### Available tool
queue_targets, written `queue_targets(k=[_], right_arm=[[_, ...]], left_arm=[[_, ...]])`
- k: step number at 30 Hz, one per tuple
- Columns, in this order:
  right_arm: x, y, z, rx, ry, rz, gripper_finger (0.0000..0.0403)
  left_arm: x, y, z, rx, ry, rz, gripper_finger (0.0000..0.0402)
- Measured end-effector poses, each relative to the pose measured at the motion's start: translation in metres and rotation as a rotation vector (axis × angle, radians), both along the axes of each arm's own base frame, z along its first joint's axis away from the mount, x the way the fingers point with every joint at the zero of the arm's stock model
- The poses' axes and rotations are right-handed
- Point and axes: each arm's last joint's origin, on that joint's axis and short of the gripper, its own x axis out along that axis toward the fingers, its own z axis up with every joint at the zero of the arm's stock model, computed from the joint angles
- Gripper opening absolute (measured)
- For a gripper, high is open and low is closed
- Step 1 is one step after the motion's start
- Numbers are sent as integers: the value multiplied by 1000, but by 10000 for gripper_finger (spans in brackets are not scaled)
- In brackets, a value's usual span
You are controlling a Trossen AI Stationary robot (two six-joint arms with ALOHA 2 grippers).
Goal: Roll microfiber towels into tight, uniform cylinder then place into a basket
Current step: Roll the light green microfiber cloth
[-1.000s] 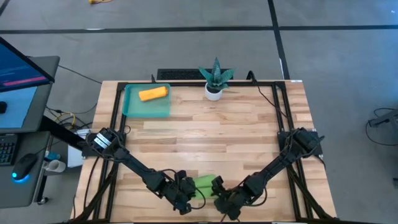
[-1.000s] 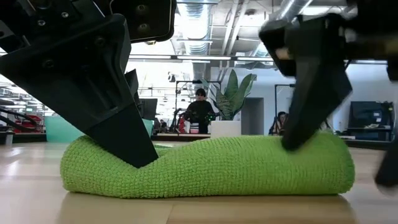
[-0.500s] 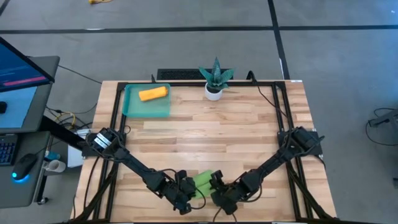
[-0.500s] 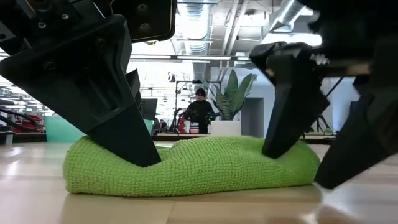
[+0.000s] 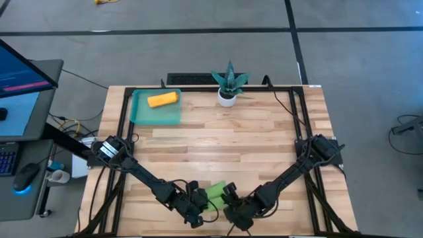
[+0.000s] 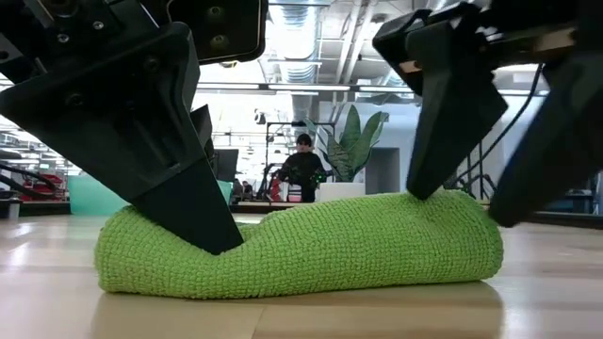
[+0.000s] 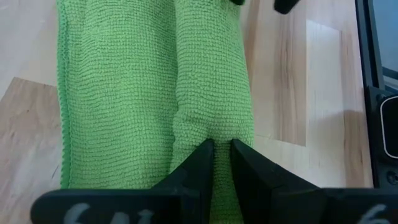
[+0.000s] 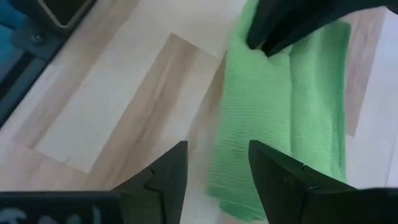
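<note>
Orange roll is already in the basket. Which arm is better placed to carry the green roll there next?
Probably the left. The left gripper is pinched on the green towel, and the basket sits on the left arm's side of the table. The right gripper stands open beside the towel's end, holding nothing.

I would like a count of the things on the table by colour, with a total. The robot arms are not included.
Orange: 1, the rolled orange towel in the basket.
Lime green: 1, the green towel at the near edge.
Teal: 1, the basket.
Green and white: 1, the potted plant.
Total: 4
</note>
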Motion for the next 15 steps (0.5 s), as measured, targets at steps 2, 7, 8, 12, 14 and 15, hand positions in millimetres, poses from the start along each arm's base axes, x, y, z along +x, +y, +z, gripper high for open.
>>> queue_targets(k=[2,7,8,12,14,15], right_arm=[[3,-4,0,-2,2,-11,194],[8,-11,-1,18,3,-63,192],[8,-11,-4,15,7,-64,192],[10,-10,-24,-5,47,-63,192],[11,-10,-28,-6,54,-63,193],[11,-10,-30,-6,58,-67,194]], left_arm=[[0,0,0,0,0,0,52],[0,0,0,0,0,0,52],[0,0,0,0,0,0,52],[0,0,0,0,0,0,52],[0,0,0,0,0,0,52],[0,0,0,0,0,0,52]])
